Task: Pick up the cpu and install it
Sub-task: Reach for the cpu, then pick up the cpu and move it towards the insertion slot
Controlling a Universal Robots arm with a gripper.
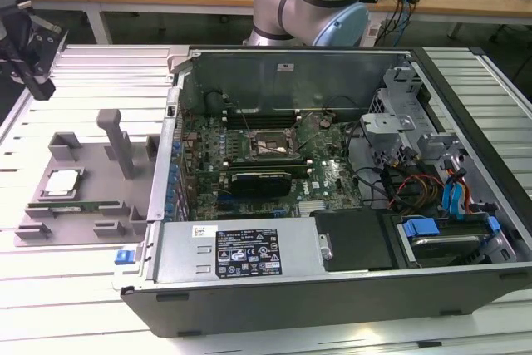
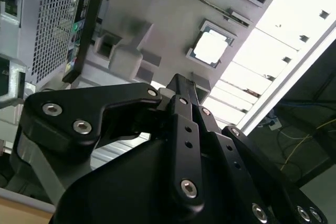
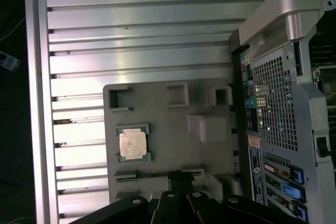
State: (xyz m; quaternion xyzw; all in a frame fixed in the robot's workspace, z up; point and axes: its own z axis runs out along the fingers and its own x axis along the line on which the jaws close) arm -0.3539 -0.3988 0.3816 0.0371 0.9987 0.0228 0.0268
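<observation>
While the gripper (image 1: pixel 41 87) hangs high over the grey fixture (image 1: pixel 83 226), fingers pressed together on nothing, the cpu (image 1: pixel 62 182) lies flat in its recess there, well apart from the tips. Step looks like the approach, pick not begun. A grasp calls for parted fingers centred over the chip.

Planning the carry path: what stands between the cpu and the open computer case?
In the exterior view, a tall grey post on the grey holder stands between the cpu and the computer case.
</observation>
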